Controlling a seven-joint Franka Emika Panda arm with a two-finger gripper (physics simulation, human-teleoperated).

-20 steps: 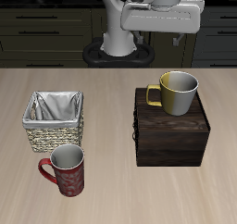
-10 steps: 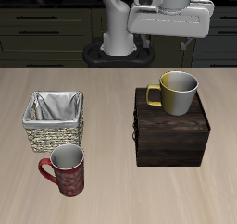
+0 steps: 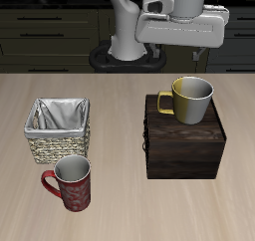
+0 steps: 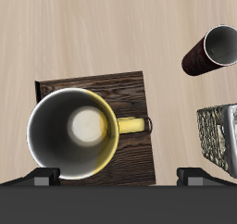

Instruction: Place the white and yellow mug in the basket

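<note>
We see the olive-yellow mug with the pale grey-white inside (image 3: 191, 99) standing upright and empty on the dark brown wooden box (image 3: 186, 147), raised off the bench (image 3: 127, 210). Our tool (image 4: 117, 177) hangs above it, released, fingers spread wide and touching nothing, placed to descend on the rim. The square woven wicker basket with silvery cloth lining (image 3: 58, 128) sits well apart, empty, beside an empty red patterned mug (image 3: 72, 181).
</note>
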